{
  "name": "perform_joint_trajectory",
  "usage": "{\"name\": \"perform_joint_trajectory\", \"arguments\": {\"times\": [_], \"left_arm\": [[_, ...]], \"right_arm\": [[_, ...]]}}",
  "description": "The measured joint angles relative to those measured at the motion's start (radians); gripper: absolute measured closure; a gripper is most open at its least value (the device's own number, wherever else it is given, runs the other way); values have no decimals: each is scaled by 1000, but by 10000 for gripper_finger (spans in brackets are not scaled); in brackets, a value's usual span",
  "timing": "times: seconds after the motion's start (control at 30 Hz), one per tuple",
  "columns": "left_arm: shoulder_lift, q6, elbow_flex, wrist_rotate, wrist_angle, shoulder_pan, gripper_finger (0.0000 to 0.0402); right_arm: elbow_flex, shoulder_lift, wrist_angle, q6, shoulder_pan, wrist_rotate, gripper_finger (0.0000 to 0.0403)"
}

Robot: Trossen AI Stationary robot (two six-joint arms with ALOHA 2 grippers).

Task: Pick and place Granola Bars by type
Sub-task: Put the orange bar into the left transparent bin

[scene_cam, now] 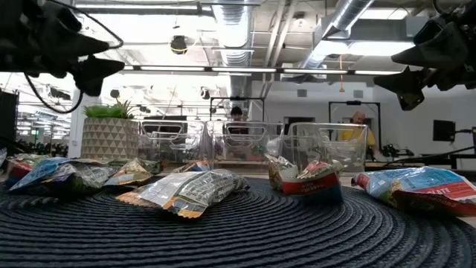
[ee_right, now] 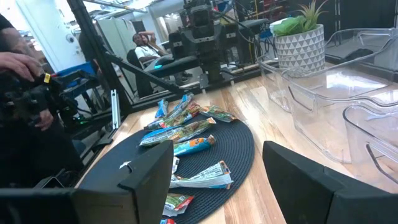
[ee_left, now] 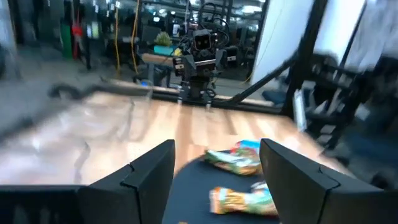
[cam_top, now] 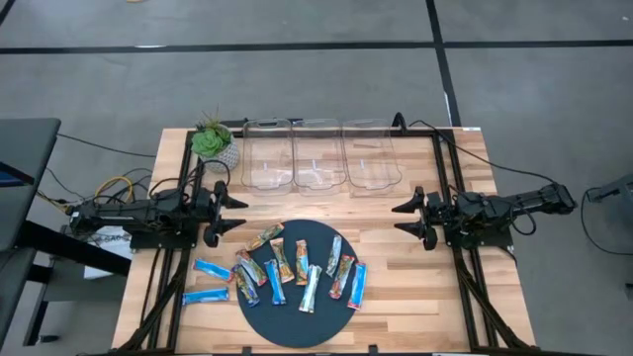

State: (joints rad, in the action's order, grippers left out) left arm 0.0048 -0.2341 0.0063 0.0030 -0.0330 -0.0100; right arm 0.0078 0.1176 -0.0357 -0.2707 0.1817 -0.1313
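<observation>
Several wrapped granola bars (cam_top: 297, 272) lie on a round dark mat (cam_top: 297, 326) at the table's near middle: bright blue, silvery light blue and multicoloured ones. Two bright blue bars (cam_top: 210, 269) lie on the wood left of the mat. My left gripper (cam_top: 237, 213) is open and empty above the table, left of the mat's far edge. My right gripper (cam_top: 401, 219) is open and empty, right of the mat's far edge. Both point toward the table's middle. The bars also show in the right wrist view (ee_right: 183, 121) and the left wrist view (ee_left: 239, 158).
Three clear plastic bins (cam_top: 318, 155) stand in a row at the table's far side. A potted plant (cam_top: 213, 141) stands left of them. A person's hand (ee_right: 22, 62) shows beyond the table in the right wrist view. Bare wood lies right of the mat.
</observation>
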Motion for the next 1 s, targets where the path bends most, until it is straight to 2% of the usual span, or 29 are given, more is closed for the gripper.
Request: {"name": "perform_joint_trajectory", "arguments": {"times": [0.17, 0.4, 0.5, 0.63, 0.83, 1.0], "left_arm": [[0, -270, 0, -12, 0, 0, 173], [12, -340, 3, -26, 0, -2, 173], [56, -309, 43, -63, 79, -2, 173], [183, -196, 156, -90, 160, -4, 173], [447, -72, 313, -122, 181, -48, 173], [662, 19, 413, -118, 210, -130, 173]], "right_arm": [[0, 0, 0, 0, 0, 0, 159], [0, 0, 0, 0, 0, 0, 159], [0, 0, 0, 0, 0, 0, 159], [0, 0, 0, 0, 0, 0, 159], [0, 0, 0, 0, 0, 0, 159], [0, 0, 0, 0, 0, 0, 159]]}}
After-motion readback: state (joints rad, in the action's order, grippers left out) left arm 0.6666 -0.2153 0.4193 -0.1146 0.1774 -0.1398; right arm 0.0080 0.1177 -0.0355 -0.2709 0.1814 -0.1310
